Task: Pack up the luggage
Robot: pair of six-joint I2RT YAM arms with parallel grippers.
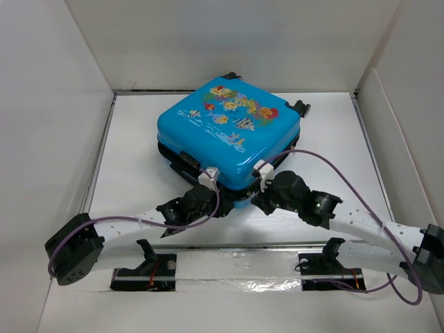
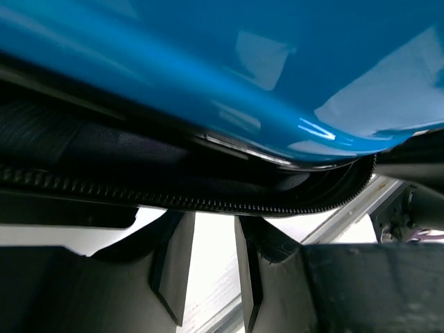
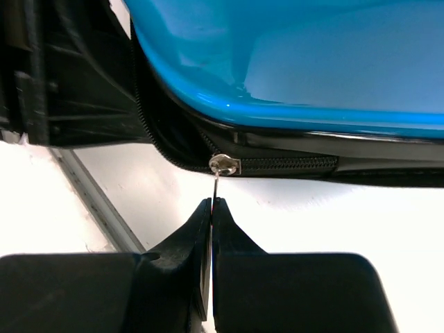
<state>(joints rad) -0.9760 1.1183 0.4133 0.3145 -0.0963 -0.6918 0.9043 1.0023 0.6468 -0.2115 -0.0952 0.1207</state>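
Note:
The bright blue luggage [image 1: 225, 132] with its fish print lies flat on the white table, lid up. It fills the top of the left wrist view [image 2: 229, 76] and of the right wrist view [image 3: 305, 62]. My right gripper [image 3: 211, 202] is shut on the thin metal zipper pull [image 3: 218, 186], which hangs from the silver slider [image 3: 223, 165] at the case's near corner. My left gripper [image 2: 208, 243] is open just under the black zipper teeth [image 2: 173, 201] at the near edge, holding nothing. Both grippers, left [image 1: 208, 182] and right [image 1: 262, 177], sit against the front edge.
White walls enclose the table on the left, back and right. The case's black wheels [image 1: 302, 107] point to the far right. A metal strip [image 1: 236, 267] runs along the near edge between the arm bases.

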